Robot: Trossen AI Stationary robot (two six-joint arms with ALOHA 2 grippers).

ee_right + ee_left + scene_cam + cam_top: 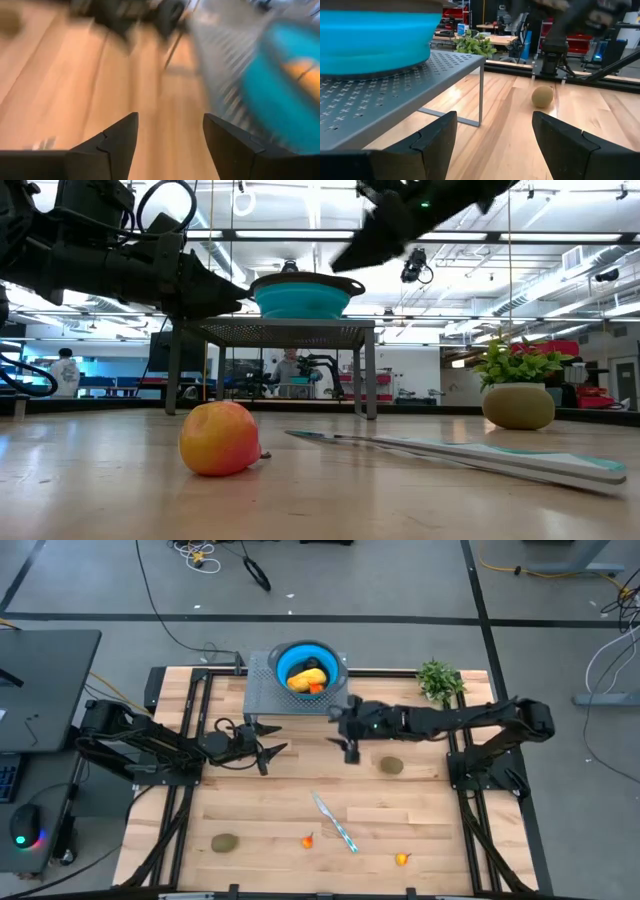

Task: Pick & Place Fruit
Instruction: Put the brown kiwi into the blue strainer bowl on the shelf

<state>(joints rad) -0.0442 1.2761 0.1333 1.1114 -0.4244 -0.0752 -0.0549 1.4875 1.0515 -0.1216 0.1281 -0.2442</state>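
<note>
While right pincer point(351, 754) gapes empty, bare tabletop point(280, 810) below.

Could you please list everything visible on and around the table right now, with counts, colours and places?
Bowl: one, blue, on the rack.
Rack: one, grey perforated metal, table's far edge.
Yellow-orange fruit: one, in the bowl, with a small orange piece.
Brownish-green ovals: two, one near the right arm, one at front left.
Small orange-red fruits: two, front centre and front right.
Knife: one, silver with teal handle, centre.
Plant: one, green, far right.
Left tool: open, empty, in front of the rack's left part.
Right tool: open, empty, just in front of the rack.
</note>
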